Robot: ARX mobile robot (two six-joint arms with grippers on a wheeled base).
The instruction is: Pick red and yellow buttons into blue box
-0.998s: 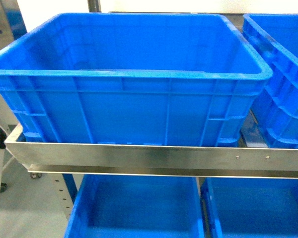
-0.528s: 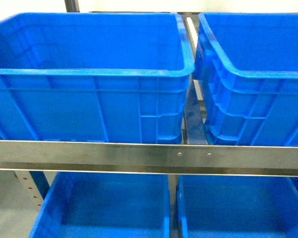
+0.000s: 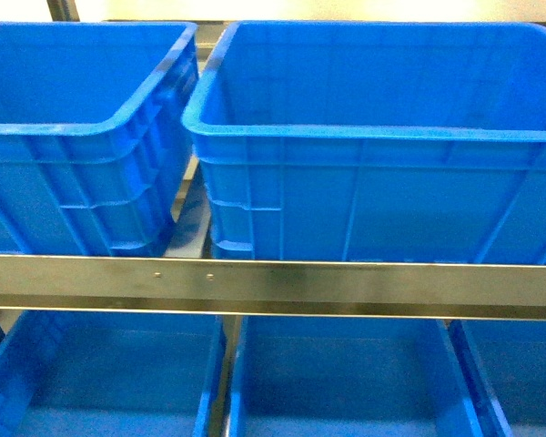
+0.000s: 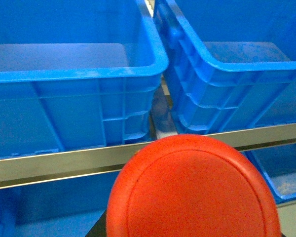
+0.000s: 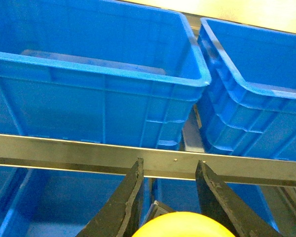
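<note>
Right end effector [image 5: 170, 197] clamped on a yellow button cap.

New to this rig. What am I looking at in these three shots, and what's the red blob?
It is a wheeled robot with two arms, each ending in a claw. The head camera looks forward at a metal shelf rail carrying two deep blue crates, with more blue bins below; no arms show there. The other two pictures come from cameras on the wrists. The red blob is a red button cap close under the left wrist camera, apparently carried, though that claw is hidden. The right claw has its dark fingers around a yellow button cap.
</note>
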